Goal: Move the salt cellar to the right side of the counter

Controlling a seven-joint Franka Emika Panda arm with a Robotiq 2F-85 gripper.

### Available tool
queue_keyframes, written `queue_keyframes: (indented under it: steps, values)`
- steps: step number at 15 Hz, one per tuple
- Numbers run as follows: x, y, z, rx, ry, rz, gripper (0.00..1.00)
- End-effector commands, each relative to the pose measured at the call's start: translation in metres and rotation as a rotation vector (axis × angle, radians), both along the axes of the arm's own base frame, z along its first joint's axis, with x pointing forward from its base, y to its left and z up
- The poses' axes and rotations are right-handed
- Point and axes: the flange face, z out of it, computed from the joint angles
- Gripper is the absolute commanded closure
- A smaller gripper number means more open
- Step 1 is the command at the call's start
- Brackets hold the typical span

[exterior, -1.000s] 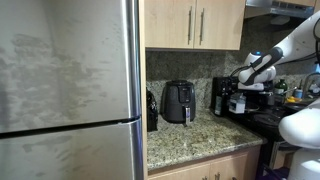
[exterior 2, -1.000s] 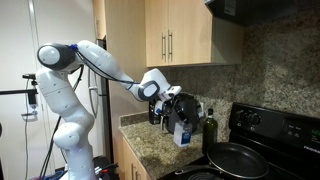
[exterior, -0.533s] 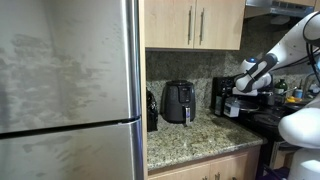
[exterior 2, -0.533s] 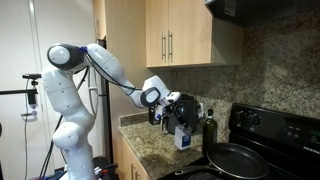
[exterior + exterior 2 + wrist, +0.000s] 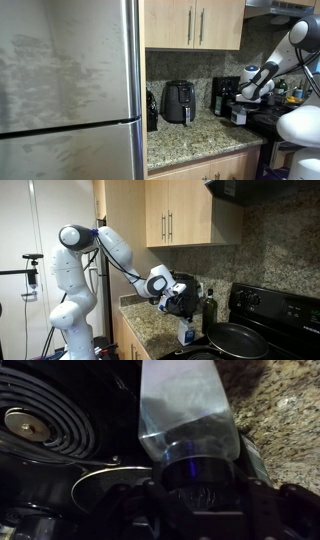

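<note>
In an exterior view, the salt cellar (image 5: pixel 240 115) is shown clamped in the pincer (image 5: pixel 243 103), brought down since a second ago. In an exterior view, it is lowered toward the tabletop (image 5: pixel 145 320) (release seems near). In the wrist view, a stove burner (image 5: pixel 40 425) is seen alongside.

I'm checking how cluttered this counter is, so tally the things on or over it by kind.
appliance: 1, air fryer
bottle: 1
salt cellar: 1, held in the gripper
unclear dark object beside the air fryer: 1
Total: 4
</note>
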Motion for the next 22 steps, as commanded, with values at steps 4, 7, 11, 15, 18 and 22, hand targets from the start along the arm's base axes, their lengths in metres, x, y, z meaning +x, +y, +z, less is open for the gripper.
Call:
queue_keyframes:
  steps: [4, 7, 11, 15, 18, 22]
  values:
    - [0.020, 0.024, -0.001, -0.026, -0.101, 0.034, 0.63]
    - [0.023, 0.032, -0.007, -0.028, -0.125, 0.028, 0.63]
    - [0.024, 0.036, -0.028, -0.043, -0.091, -0.005, 0.63]
    - [0.027, 0.038, -0.051, -0.016, -0.070, -0.027, 0.63]
    - [0.026, 0.039, -0.047, -0.023, -0.064, -0.033, 0.13]
    - [0.008, 0.039, -0.008, -0.047, -0.082, -0.006, 0.00]
